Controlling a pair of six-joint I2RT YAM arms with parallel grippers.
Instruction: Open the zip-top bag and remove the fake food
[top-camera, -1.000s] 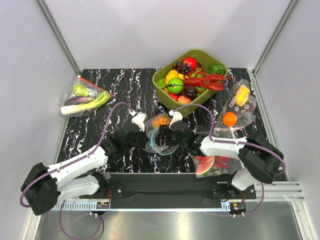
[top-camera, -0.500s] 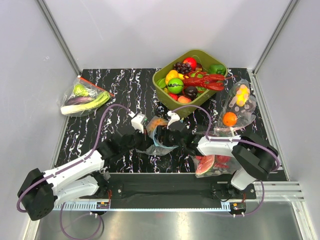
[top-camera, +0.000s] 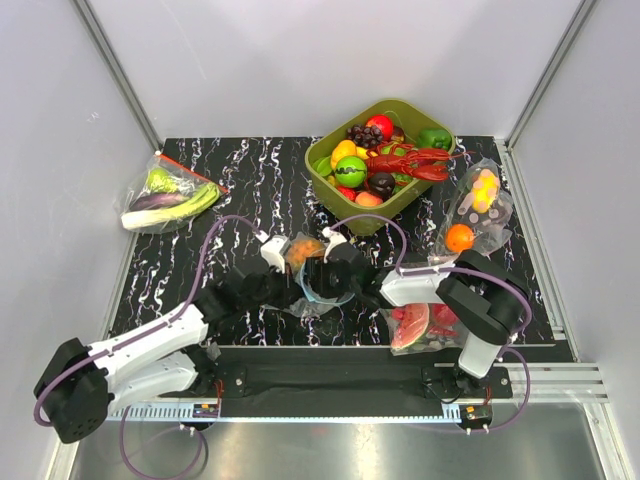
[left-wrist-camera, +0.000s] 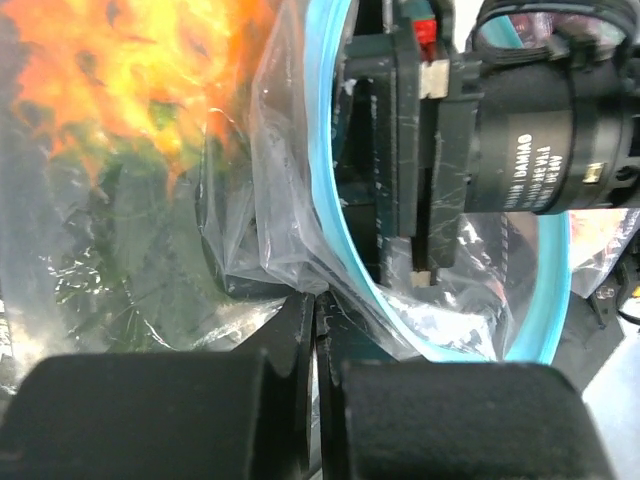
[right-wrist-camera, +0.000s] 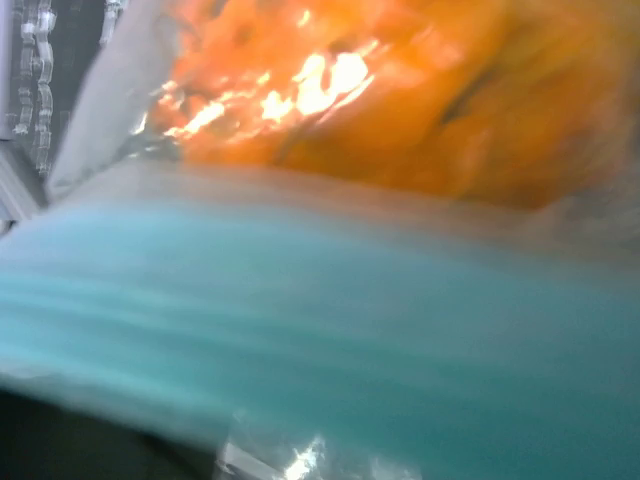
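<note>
Finding the zip-top bag (top-camera: 318, 288) just in front of the green tub (top-camera: 340, 205), on its near side: clear, crinkled plastic, its light-blue zip strip curving open into a wide loop. Pinching the bag's wrinkled wall just beneath that strip with the left gripper (left-wrist-camera: 315, 310), fingers clamped flat on the film. Reaching into the gaping mouth with the right gripper (left-wrist-camera: 385, 170), jaws spread wide, not visibly gripping anything. Showing through the plastic, toward the tub: the fake food (left-wrist-camera: 140, 70), blurring into orange and yellow with green underneath.
</note>
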